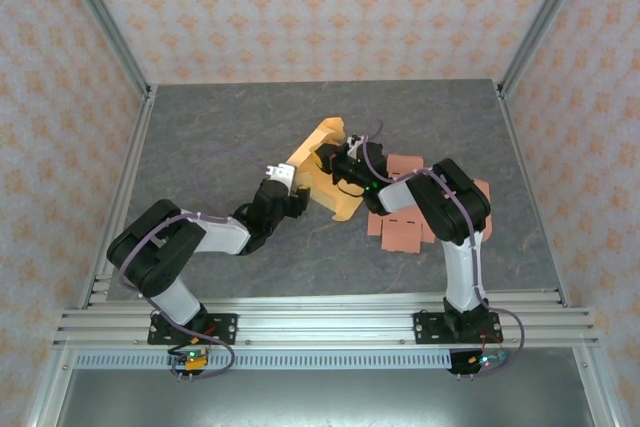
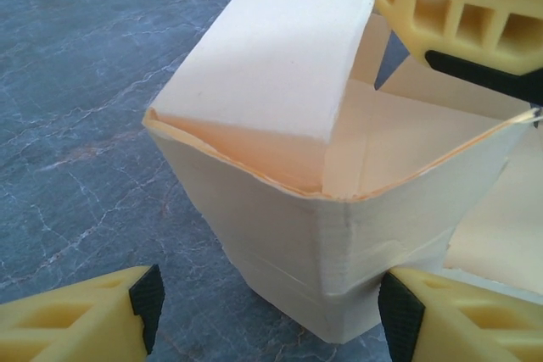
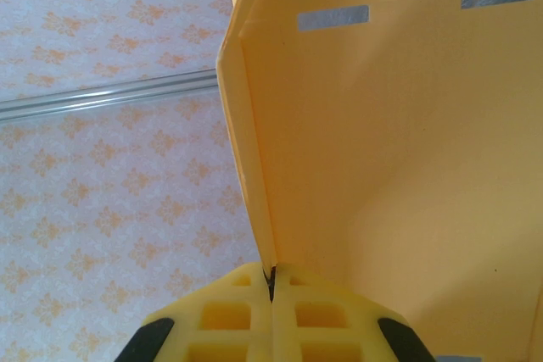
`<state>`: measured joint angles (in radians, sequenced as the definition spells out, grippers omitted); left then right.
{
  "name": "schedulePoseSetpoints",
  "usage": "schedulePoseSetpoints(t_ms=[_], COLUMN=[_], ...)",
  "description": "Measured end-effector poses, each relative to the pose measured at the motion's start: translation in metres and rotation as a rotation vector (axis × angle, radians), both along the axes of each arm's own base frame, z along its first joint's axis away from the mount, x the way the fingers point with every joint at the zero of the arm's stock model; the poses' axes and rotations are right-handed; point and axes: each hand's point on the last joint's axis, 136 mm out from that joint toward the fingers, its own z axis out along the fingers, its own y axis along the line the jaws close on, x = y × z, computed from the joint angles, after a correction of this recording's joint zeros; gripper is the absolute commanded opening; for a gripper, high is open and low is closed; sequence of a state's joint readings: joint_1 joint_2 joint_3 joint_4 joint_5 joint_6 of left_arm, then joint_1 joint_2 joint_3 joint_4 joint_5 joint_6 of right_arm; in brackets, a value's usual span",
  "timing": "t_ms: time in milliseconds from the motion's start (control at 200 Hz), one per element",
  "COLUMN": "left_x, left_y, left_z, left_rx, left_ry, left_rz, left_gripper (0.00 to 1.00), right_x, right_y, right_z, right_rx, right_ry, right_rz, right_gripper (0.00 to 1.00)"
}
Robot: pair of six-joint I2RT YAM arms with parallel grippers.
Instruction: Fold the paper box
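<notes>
The paper box [image 1: 322,175] stands half-formed in the middle of the table, pale orange, with one flap folded in over its open top [image 2: 280,48]. My left gripper [image 2: 271,311] is open just in front of the box's near lower corner [image 2: 356,294]. Its right pad [image 2: 400,315] sits against that corner, and its left pad [image 2: 146,301] is apart from the box over bare table. My right gripper [image 3: 271,281] is shut on the thin edge of a box wall [image 3: 382,167] and comes in from the right side. Both grippers meet at the box [image 1: 340,162].
Several flat pink paper blanks [image 1: 405,230] lie on the grey table [image 1: 200,137] to the right of the box, partly under the right arm. Patterned walls and metal frame posts [image 1: 105,32] close in the table on three sides.
</notes>
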<state>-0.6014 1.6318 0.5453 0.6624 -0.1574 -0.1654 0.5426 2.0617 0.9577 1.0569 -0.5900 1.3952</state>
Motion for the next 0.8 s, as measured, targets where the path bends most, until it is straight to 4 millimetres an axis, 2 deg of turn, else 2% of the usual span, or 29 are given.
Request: schedulePoseSetpoints(t_ms=[135, 245, 385, 801], left_x=[0.002, 0.008, 0.013, 0.029], left_y=[0.005, 0.022, 0.034, 0.029], left_z=[0.0, 0.0, 0.0, 0.007], left_rx=[-0.014, -0.026, -0.027, -0.029], left_ry=[0.0, 0.001, -0.003, -0.028], left_rz=[0.033, 0.094, 0.135, 0.142], left_gripper=[0.58, 0.53, 0.53, 0.56], right_x=[0.0, 0.001, -0.001, -0.009], right_y=[0.0, 0.0, 0.002, 0.012], right_z=[0.0, 0.0, -0.001, -0.004], right_rx=[-0.001, -0.001, -0.002, 0.003], right_ry=[0.0, 0.0, 0.001, 0.014], right_rz=[-0.004, -0.006, -0.001, 0.025], right_gripper=[0.0, 0.0, 0.0, 0.0])
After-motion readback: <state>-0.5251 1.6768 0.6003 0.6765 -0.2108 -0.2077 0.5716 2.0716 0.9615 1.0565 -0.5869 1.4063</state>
